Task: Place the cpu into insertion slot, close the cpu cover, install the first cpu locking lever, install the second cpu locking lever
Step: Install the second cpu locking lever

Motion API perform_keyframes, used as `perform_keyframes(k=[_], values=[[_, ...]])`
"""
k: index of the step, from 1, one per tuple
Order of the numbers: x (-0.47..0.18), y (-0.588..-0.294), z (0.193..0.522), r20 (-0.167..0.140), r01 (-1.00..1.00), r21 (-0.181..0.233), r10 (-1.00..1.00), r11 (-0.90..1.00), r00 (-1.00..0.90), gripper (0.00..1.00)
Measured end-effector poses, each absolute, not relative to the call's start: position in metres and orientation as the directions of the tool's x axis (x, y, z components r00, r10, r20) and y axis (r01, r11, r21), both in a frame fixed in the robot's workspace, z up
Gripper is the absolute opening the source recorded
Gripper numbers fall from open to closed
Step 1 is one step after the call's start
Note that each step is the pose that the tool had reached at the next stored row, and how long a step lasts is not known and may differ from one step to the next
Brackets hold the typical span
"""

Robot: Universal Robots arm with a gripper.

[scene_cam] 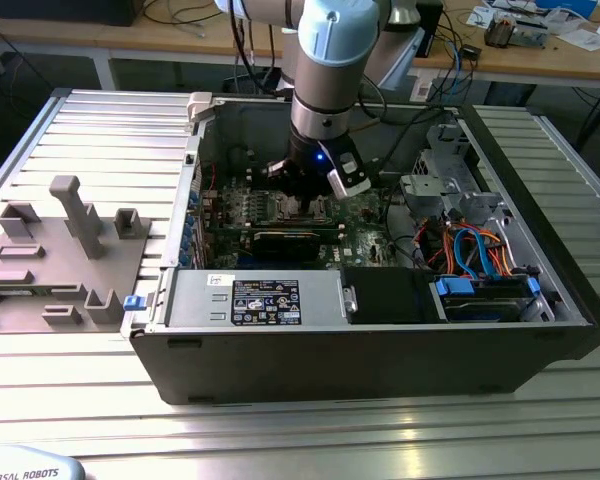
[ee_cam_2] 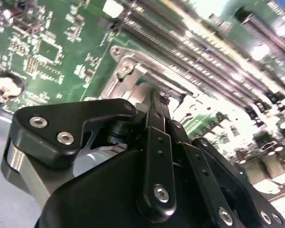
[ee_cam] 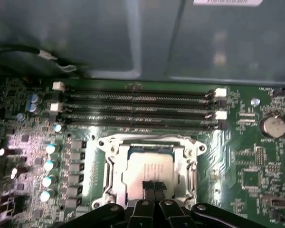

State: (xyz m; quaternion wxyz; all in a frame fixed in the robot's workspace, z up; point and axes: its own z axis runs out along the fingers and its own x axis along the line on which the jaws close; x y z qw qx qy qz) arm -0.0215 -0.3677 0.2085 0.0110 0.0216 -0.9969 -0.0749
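Note:
The cpu (ee_cam: 149, 167), a flat square chip with a dull silver top, lies in the insertion slot (scene_cam: 298, 208) on the green board inside the open computer case. The silver cpu cover (ee_cam: 109, 147) frames the chip and looks to lie flat around it. My gripper (ee_cam: 154, 187) hangs straight over the chip's near edge, its two black fingertips pressed together with nothing visible between them. The second wrist view shows the gripper (ee_cam_2: 159, 100) just above the cover's metal corner (ee_cam_2: 127, 70). In the exterior view the gripper (scene_cam: 306, 196) is low over the board's middle.
Long memory slots (ee_cam: 137, 107) run beside the socket, and a row of capacitors (ee_cam: 50, 164) stands on its other side. A coin battery (ee_cam: 274, 125) sits on the board. The case holds a power supply (scene_cam: 265, 300) and a cabled drive cage (scene_cam: 470, 250). A grey fixture (scene_cam: 70, 250) lies at the exterior view's left.

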Motion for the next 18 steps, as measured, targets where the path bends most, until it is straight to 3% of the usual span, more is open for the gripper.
perform_keyframes(k=[5, 13, 18], values=[[-0.018, -0.360, 0.211, 0.019, -0.042, 0.135, -0.045, 0.990, -0.999, 0.11], [-0.017, -0.354, 0.224, 0.024, -0.041, 0.026, -0.042, 0.999, -0.999, 0.11], [-0.017, -0.353, 0.245, 0.025, -0.042, 0.013, -0.042, 0.999, -0.999, 0.11]])
